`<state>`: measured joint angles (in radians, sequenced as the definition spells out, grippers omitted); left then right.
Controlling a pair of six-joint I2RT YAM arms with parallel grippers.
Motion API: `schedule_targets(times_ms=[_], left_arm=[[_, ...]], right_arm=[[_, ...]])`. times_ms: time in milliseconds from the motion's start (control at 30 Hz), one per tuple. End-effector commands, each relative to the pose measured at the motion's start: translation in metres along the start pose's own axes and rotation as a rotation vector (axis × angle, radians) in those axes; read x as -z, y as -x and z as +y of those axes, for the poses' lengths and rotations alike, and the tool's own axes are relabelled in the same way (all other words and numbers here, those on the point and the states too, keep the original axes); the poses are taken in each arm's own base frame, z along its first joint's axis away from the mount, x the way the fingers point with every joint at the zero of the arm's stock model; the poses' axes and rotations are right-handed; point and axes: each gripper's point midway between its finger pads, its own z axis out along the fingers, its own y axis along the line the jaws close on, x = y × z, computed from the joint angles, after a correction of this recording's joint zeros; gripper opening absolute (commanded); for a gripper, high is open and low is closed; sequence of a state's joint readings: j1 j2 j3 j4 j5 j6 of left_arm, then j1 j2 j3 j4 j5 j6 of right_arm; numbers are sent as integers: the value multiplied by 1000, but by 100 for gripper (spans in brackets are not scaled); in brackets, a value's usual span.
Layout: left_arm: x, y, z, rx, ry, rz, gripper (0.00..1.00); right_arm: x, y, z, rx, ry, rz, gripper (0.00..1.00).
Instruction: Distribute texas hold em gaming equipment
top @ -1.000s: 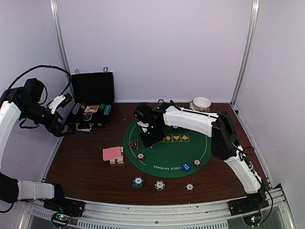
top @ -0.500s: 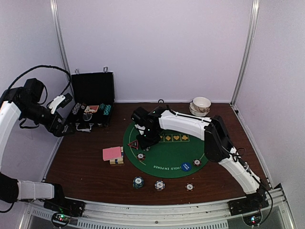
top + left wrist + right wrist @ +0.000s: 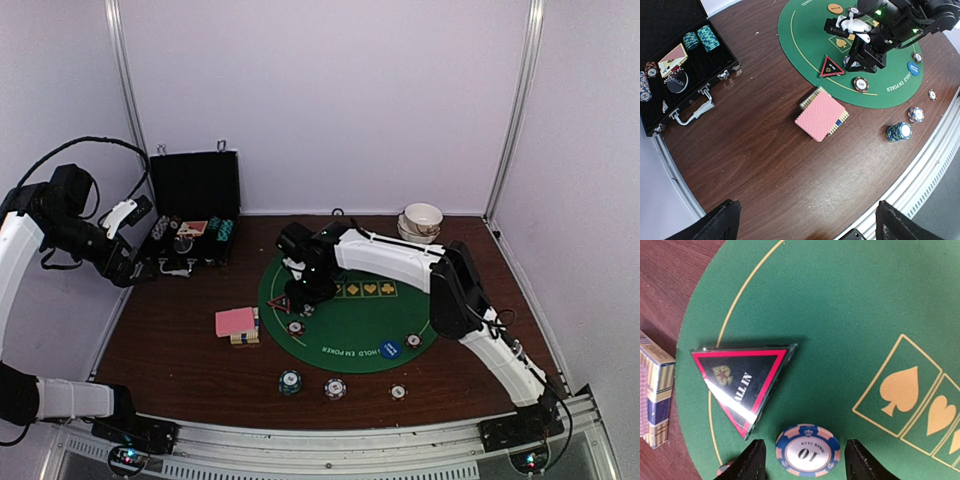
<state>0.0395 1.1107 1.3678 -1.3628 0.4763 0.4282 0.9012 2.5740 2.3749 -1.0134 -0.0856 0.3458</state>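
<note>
We see the right end effector (image 3: 806,464) low over the green mat (image 3: 840,315), jaws apart, straddling the blue 10 chip (image 3: 807,450) without touching it. The chip lies flat between the fingers. The triangular marker (image 3: 742,382) sits just beside it, toward the mat edge. The left end effector (image 3: 807,222) is wide open, empty and well apart, so the right is nearer.

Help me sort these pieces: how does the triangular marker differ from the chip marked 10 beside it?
The triangular marker is three-sided, the chip marked 10 round. The marker is black with a red border, the chip white-centred with a blue-and-pink edge. The chip sits between the open fingers of the right gripper, the marker outside them. Both lie flat on the green mat.
</note>
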Motion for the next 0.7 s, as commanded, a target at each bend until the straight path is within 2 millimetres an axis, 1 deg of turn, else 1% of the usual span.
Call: schedule_targets(times_ms=[0, 33, 67, 133, 233, 267, 333, 500, 567, 667], left_arm=[[4, 5, -1, -15, 6, -34, 98], [4, 5, -1, -14, 7, -32, 97], [5, 5, -1, -14, 9, -34, 98], [5, 5, -1, -14, 9, -35, 97], [6, 5, -1, -15, 13, -35, 98], [6, 5, -1, -16, 14, -37, 98], [6, 5, -1, -16, 14, -37, 98], [7, 5, -1, -19, 19, -38, 98], [7, 5, 0, -20, 19, -38, 97], [8, 6, -1, -17, 17, -38, 98]], right_arm=[[71, 30, 5, 0, 39, -119, 56], [79, 29, 7, 7, 41, -125, 56], [92, 29, 9, 16, 43, -139, 56], [106, 19, 15, 42, 41, -142, 58], [123, -3, 25, 89, 47, -139, 64], [118, -21, 27, 108, 41, -108, 67], [123, -46, 36, 148, 53, -88, 71], [122, -119, 59, 256, 79, 10, 78], [121, -143, 69, 288, 103, 49, 82], [115, -172, 81, 334, 122, 92, 87]])
